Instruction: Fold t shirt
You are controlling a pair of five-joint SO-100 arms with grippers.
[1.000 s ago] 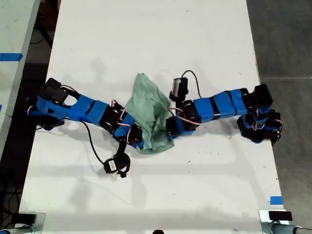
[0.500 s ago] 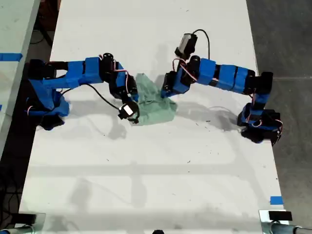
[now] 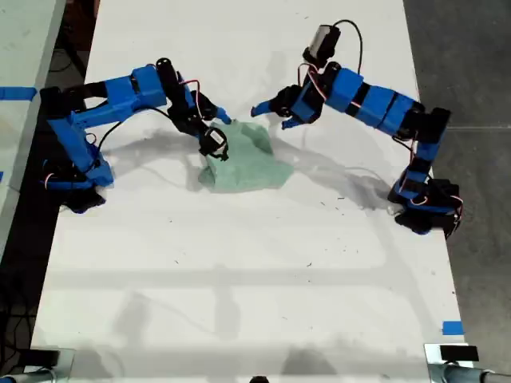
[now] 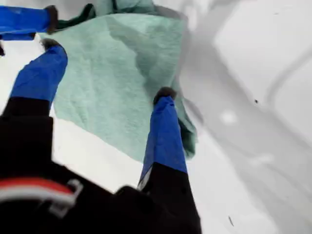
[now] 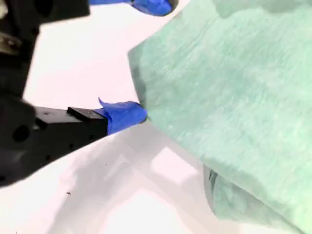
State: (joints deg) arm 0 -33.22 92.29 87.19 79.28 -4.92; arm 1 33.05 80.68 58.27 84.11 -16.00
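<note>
The t shirt (image 3: 243,163) is a pale mint-green cloth lying folded over and wrinkled on the white table, between the two arms. My first gripper (image 3: 274,112) comes from the exterior view's right and hovers open just past the shirt's far edge. In the first wrist view the t shirt (image 4: 117,73) shows between the spread fingers of my first gripper (image 4: 107,68), and neither finger is pinching it. My second gripper (image 3: 219,120) comes from the exterior view's left. It is open (image 5: 146,58), with one fingertip (image 5: 124,114) at the edge of the t shirt (image 5: 234,97).
The white table (image 3: 255,271) runs the length of the exterior view. The arm bases stand at its left side (image 3: 72,179) and right side (image 3: 423,207). Blue tape (image 3: 451,327) marks the near right edge. A second table (image 3: 20,96) stands beyond the exterior view's left edge.
Both arms swung from the near side of the shirt to its far side, drawing the cloth over itself. They have since opened, and the shirt now lies in a smaller folded shape.
</note>
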